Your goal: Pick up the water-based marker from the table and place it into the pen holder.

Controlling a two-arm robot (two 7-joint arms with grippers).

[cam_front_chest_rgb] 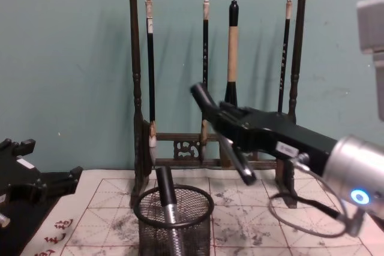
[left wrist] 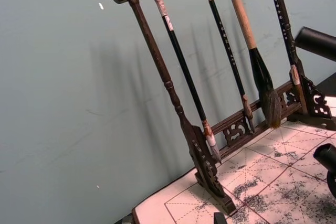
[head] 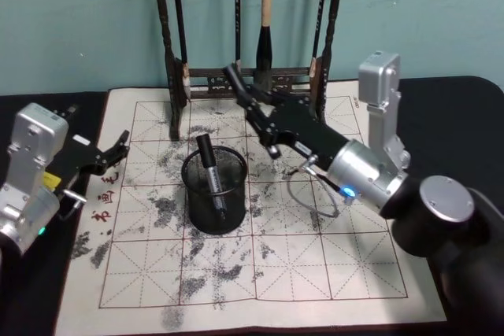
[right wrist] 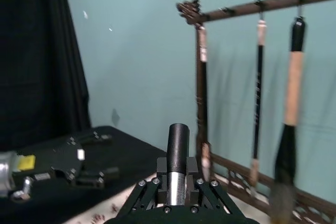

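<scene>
The marker (right wrist: 178, 145) is up off the tabletop (head: 461, 100), clamped in the right tool (cam_front_chest_rgb: 221, 119), jaws closed around its barrel. It sits tilted in the grip, black cap up toward the rack, other end angling down. The pen holder (head: 197, 206) stands on the mat (head: 315, 265), below the tool and off to its left, nearer the robot. It's not empty: a second marker (head: 206, 155) leans inside, cap poking above the rim.

The brush rack (cam_front_chest_rgb: 137, 88) rises just beyond the tool, very close. The left tool (head: 116, 149) is parked well out to the left by the mat's edge, jaws apart, holding nothing.

Here's where it could slip, as I read it:
- **Tilt:** the marker must swing across and go in lower end first. At this tilt, that end may catch the rim or strike the leaning marker.
- **Light cup:** a knock like that could tip or skid the mesh holder.
- **Rack:** the raised cap end is near the hanging brushes, so a careless swing could set them swaying.
- **Early release:** let go too high and the marker could bounce out.

The count: two markers, one pen holder, one rack, four brushes on it, two tools.
</scene>
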